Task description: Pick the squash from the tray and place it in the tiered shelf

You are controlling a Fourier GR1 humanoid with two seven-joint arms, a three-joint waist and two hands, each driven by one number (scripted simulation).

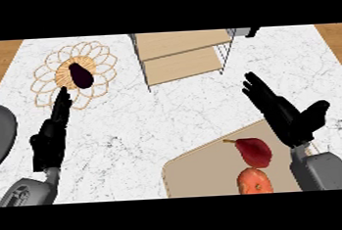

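Here your right hand (294, 118) hovers just beyond the tray (198, 172), fingers straight and together, holding nothing, because the orange squash (254, 181) lies ungrasped on it.

Squash (255, 180): orange-red, rounded, mottled skin; lies on the tray near its front edge, lower part cut off by the view's edge; just in front of a red pear-shaped fruit; untouched.
Tray (199, 176): flat tan board with rounded corners, at the counter's front right, set askew.
Tiered shelf (181, 55): two light wooden levels in a thin metal wire frame; stands at the counter's back centre, well apart from the tray.
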